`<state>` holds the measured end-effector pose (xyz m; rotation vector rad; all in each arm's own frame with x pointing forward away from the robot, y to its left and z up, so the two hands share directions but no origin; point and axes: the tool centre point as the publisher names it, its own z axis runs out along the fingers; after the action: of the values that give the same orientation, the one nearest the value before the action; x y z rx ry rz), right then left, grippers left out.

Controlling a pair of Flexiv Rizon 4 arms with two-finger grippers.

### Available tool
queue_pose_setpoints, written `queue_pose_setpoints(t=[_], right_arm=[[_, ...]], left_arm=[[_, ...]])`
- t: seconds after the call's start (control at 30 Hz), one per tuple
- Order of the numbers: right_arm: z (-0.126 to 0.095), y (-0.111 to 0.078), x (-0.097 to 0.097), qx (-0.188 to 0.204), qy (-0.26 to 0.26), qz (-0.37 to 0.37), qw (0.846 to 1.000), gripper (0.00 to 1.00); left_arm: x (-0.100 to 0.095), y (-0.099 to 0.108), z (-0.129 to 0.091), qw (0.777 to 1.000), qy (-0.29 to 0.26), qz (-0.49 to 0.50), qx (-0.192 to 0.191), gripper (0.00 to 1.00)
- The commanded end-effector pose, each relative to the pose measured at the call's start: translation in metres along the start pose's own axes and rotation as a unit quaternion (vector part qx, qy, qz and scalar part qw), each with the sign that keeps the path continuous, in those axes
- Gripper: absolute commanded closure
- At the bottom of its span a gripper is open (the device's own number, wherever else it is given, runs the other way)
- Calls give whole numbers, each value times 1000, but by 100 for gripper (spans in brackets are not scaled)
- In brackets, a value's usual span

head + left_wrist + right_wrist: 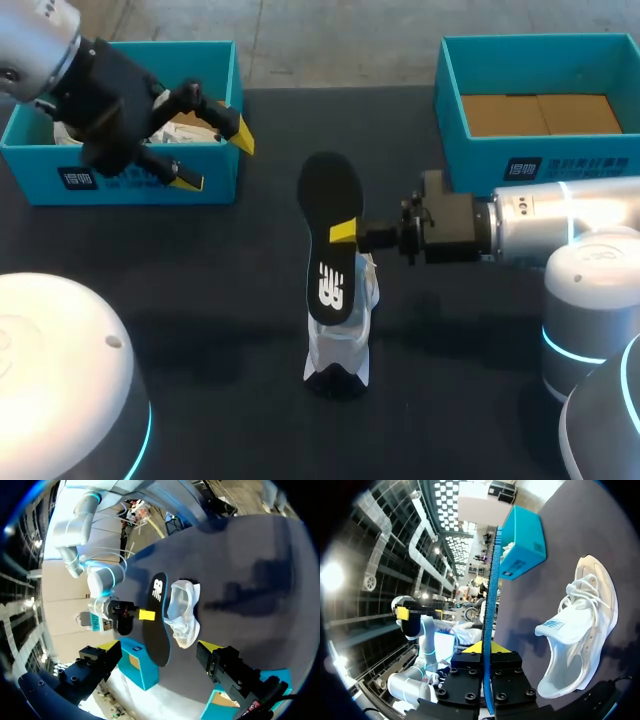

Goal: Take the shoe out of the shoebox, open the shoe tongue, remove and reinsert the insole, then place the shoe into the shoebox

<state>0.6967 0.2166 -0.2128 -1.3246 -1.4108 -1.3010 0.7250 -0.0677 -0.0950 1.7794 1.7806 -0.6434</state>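
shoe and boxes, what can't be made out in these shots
Shoe, head view: the insole held by the right hand covers most of it; its opening is hidden.
Left shoebox, head view: the left hand and arm block much of its contents.
Insole, right wrist view: edge-on, faces unseen.

Overhead head view, two wrist fisheyes — insole (325, 210) shared

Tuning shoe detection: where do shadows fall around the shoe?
Head view: faint shadows beside the white shoe on the dark table. Left wrist view: broad shadows cross the table beyond the shoe. Right wrist view: soft shadow between shoe and insole.
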Motion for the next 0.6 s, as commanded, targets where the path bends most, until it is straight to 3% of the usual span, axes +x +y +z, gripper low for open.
queue_pose_setpoints(t=[0.03, 0.17, 0.6], right_arm=[[5, -1, -2, 4, -8, 0, 1000, 100], [6, -4, -8, 9, -8, 2, 1000, 100], [12, -7, -16, 30, -12, 24, 999, 100]], left_arm=[[-13, 14, 2, 998, 55, -15, 11, 0], [-17, 20, 2, 995, 92, -26, 7, 0], [-33, 52, 12, 979, 196, -26, 55, 0]])
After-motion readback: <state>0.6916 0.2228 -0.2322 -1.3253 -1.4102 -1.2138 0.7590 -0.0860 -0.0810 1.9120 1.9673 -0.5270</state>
